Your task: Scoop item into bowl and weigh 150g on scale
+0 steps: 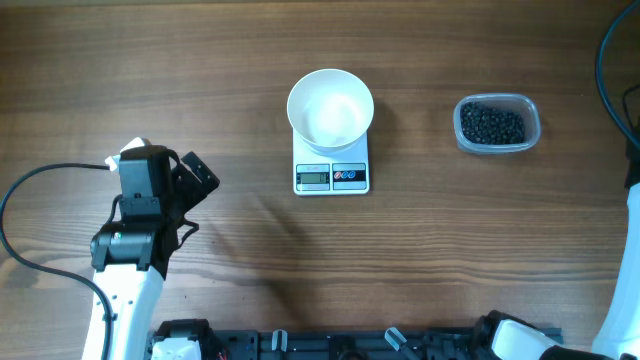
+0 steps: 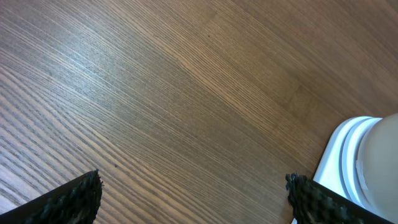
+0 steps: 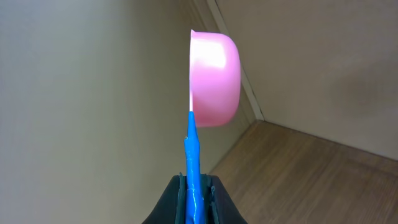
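Note:
The white bowl (image 1: 331, 108) sits on the white scale (image 1: 331, 175) at the table's middle and looks bare inside. The item, a heap of small black beans (image 1: 491, 123), fills a clear plastic tub (image 1: 530, 112) to the right of the scale. My left gripper (image 1: 198, 198) hovers open over bare wood at the left, well short of the scale. In its wrist view the left gripper (image 2: 193, 196) holds nothing, with the scale (image 2: 339, 152) and bowl (image 2: 382, 155) at the right edge. My right gripper (image 3: 196, 182) is shut on the blue handle (image 3: 192, 146) of a pink scoop (image 3: 216, 78), held up in the air.
A black cable (image 1: 40, 180) loops over the table at the left. Another cable (image 1: 606, 60) hangs at the far right, where only a white part of the right arm (image 1: 625, 270) shows. Arm bases (image 1: 350, 345) line the front edge.

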Controlling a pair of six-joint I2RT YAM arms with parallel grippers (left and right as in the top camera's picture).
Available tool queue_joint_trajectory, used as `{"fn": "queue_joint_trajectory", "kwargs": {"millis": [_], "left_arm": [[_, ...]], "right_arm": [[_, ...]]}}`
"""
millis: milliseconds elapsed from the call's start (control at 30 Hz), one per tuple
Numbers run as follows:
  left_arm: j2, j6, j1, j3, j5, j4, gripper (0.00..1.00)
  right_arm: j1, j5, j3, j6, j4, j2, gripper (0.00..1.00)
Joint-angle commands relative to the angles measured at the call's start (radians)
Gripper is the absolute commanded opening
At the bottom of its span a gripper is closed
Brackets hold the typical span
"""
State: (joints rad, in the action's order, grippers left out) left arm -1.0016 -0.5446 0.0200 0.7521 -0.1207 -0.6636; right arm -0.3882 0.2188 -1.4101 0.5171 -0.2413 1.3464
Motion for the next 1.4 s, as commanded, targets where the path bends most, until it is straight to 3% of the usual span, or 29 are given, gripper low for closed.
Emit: {"fn": "queue_joint_trajectory", "kwargs": {"millis": [0, 167, 500, 800, 933, 967, 1133, 1367], "left_arm": [[-0.003, -0.013, 0.005, -0.002, 0.009, 0.000, 1.00], [-0.003, -0.013, 0.005, -0.002, 0.009, 0.000, 1.00], [-0.003, -0.013, 0.005, -0.002, 0.009, 0.000, 1.00], [-0.003, -0.014, 0.005, -0.002, 0.011, 0.008, 1.00], [0.000, -0.007, 0.005, -0.002, 0.166, 0.008, 1.00], [0.000, 0.015, 0.004, -0.002, 0.216, 0.010, 1.00], [0.009, 0.350, -0.056, -0.002, 0.524, 0.014, 1.00], [0.069, 0.357, -0.302, -0.002, 0.334, 0.020, 1.00]], "right_arm": [[-0.003, 0.020, -0.015, -0.020, -0.027, 0.019, 0.04], [-0.003, -0.080, -0.015, -0.020, -0.072, 0.017, 0.04], [-0.002, -0.550, -0.015, -0.121, -0.131, 0.009, 0.04], [-0.002, -0.558, -0.015, -0.169, -0.203, 0.009, 0.04], [-0.002, -0.558, -0.015, -0.203, -0.240, 0.009, 0.04], [-0.002, -0.559, -0.015, -0.203, -0.243, 0.009, 0.04], [-0.002, -0.562, -0.015, -0.199, -0.241, 0.009, 0.04], [-0.002, -0.588, -0.015, -0.200, -0.262, 0.007, 0.04]]}}
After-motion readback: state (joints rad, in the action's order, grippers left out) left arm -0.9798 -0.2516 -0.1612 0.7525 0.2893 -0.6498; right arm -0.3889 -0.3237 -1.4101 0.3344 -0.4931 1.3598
